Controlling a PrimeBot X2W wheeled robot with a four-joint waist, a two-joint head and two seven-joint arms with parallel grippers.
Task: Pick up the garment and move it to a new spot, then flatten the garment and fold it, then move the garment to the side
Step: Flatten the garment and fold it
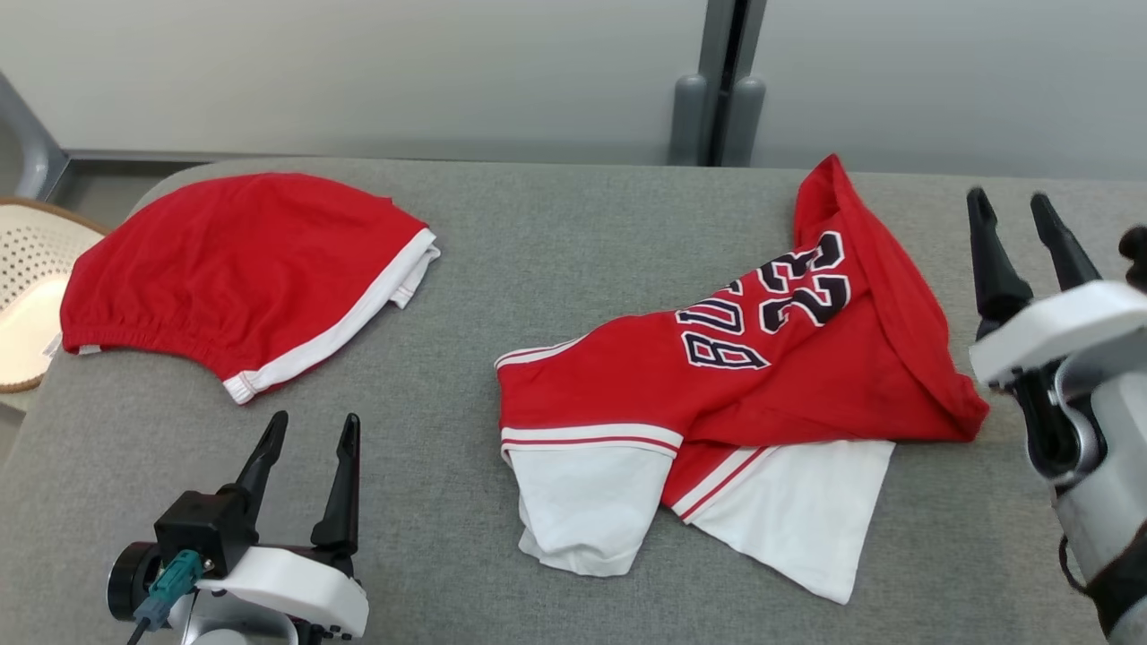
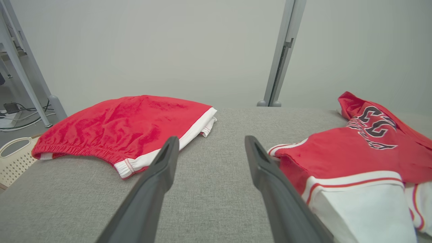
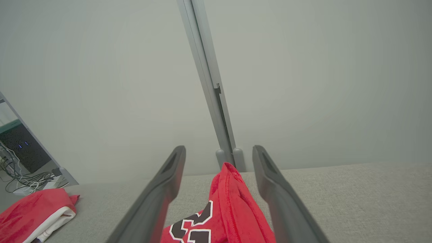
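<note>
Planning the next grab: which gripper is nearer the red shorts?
Left. The left gripper sits just in front of the shorts; the right gripper is far off, beyond the jersey.

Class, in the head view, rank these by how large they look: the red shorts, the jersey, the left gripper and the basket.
1. Jersey, largest.
2. Red shorts.
3. Left gripper, nearer the camera, so its rank is unsure.
4. Basket, cut off at the picture's edge, so unsure.

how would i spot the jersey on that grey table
Start at the grey padded table. On its right half lies a crumpled red jersey with white sleeves. Unlike the red shorts to its left, it bears dark numbers outlined in white.
</note>
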